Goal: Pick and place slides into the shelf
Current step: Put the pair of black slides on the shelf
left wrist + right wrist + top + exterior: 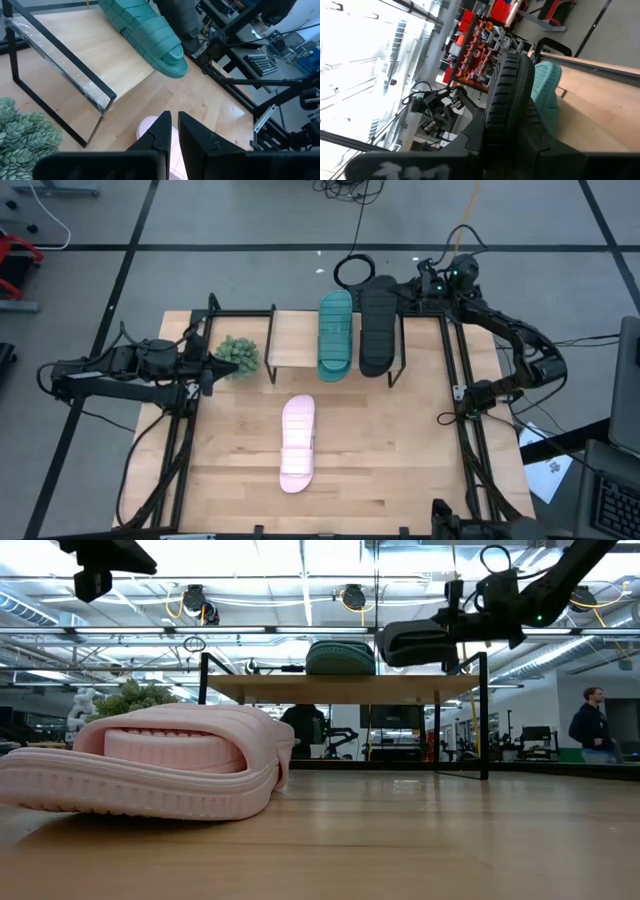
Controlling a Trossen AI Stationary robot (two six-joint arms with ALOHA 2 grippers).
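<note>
The shelf (298, 332), a wooden plank on thin black legs, stands at the table's far side. The teal slide (335, 332) lies on its top, sole down (340, 657). The black slide (378, 325) sits right of it, held by my right gripper (412, 285) at the shelf's far right. In the low view the black slide (415, 642) shows just above the plank. The pink slide (297, 442) lies on the table's middle, sole down. My left gripper (174, 127) waits by the plant at the left, fingers together. My right gripper pinches the black slide at its far end (506, 107), the ribbed sole edge between the two fingers (545, 142). The fingers come level from the table's far right side. The slide runs away from them toward the near edge, beside the teal slide; whether it touches the plank I cannot tell.
A small green plant (238, 355) stands left of the shelf, beside my left gripper. The shelf's left part is bare wood. Black metal rails (462, 410) run along the table's sides. A person (594, 725) stands in the room behind.
</note>
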